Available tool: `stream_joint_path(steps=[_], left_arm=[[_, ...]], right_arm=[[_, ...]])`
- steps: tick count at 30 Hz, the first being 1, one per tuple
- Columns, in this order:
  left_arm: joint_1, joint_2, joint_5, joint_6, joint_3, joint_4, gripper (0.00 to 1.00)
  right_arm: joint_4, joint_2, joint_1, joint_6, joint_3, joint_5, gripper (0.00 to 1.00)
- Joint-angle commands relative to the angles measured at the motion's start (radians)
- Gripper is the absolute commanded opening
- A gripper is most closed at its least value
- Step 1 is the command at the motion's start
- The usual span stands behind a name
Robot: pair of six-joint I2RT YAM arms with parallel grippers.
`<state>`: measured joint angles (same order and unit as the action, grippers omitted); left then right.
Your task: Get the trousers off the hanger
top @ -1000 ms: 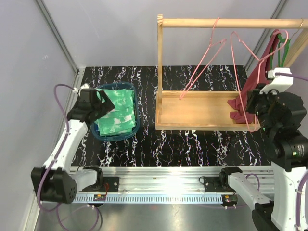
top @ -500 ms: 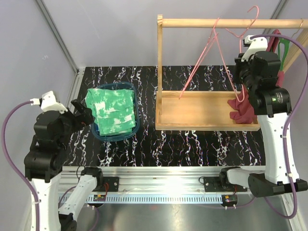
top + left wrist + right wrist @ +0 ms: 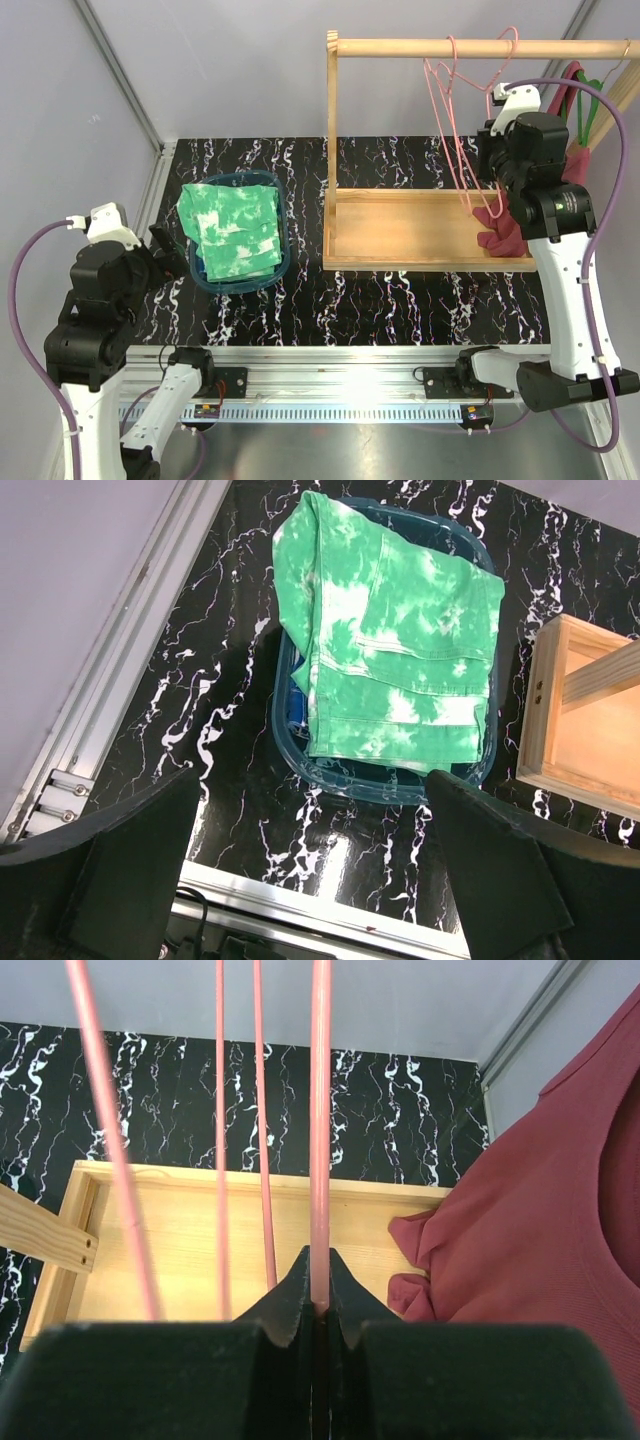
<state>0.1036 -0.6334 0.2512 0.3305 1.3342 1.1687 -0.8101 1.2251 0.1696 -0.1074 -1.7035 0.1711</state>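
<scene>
Two trousers (image 3: 232,228) lie in the basket (image 3: 240,283) near the desk's left edge, green on top, blue seemingly beneath. Right end effector (image 3: 318,1272) pinches the bare hanger (image 3: 320,1110); seat its hook squarely on the rail (image 3: 400,47) before letting go. Left end effector (image 3: 310,865) gapes, empty.

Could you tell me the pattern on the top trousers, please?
The trousers are green mottled with white; left wrist view.

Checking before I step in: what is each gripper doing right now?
Left gripper: open, holding nothing.
Right gripper: shut on the pink hanger wire.
</scene>
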Motion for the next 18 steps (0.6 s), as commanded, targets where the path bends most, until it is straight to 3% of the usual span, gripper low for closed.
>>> stream_joint_path(steps=[1, 15, 18], left_arm=[[-0.004, 0.021, -0.007, -0.033, 0.017, -0.018, 0.99], [-0.004, 0.043, -0.013, -0.036, -0.006, -0.038, 0.99], [-0.004, 0.064, -0.013, -0.050, -0.013, -0.052, 0.99]], right_arm=[[0.025, 0.008, 0.008, -0.011, -0.031, -0.008, 0.03], [-0.020, -0.101, 0.008, 0.035, -0.005, 0.005, 0.54], [-0.081, -0.162, 0.008, 0.077, -0.008, 0.016, 0.88]])
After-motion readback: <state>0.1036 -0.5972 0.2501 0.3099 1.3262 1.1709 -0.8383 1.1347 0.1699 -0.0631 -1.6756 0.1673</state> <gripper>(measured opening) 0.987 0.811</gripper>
